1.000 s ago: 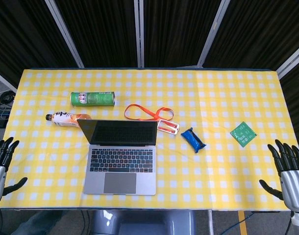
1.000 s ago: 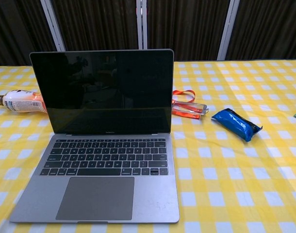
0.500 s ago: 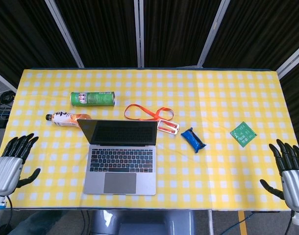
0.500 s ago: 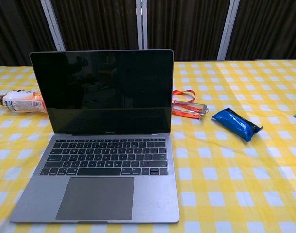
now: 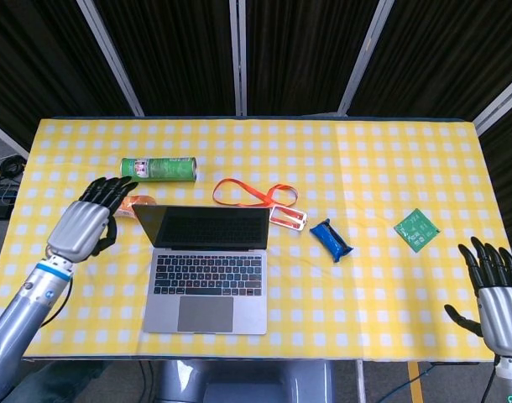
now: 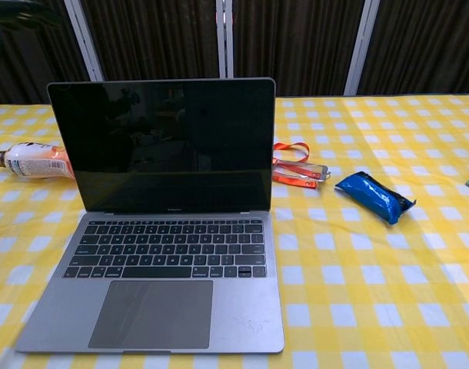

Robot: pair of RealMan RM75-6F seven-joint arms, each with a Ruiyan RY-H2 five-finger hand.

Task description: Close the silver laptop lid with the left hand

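The silver laptop stands open on the yellow checked table, its dark screen upright and facing me. My left hand hovers just left of the screen's edge, fingers spread, holding nothing and partly covering a bottle. It shows in the head view and, blurred, at the chest view's top left corner. My right hand stays open at the table's front right corner, far from the laptop.
A green can lies behind the left hand. A bottle lies left of the screen. An orange lanyard with a badge, a blue packet and a green card lie to the laptop's right.
My left hand has left the table's front left corner and travelled forward and right, to beside the laptop screen. The right hand has dipped slightly. The laptop lid has not moved.
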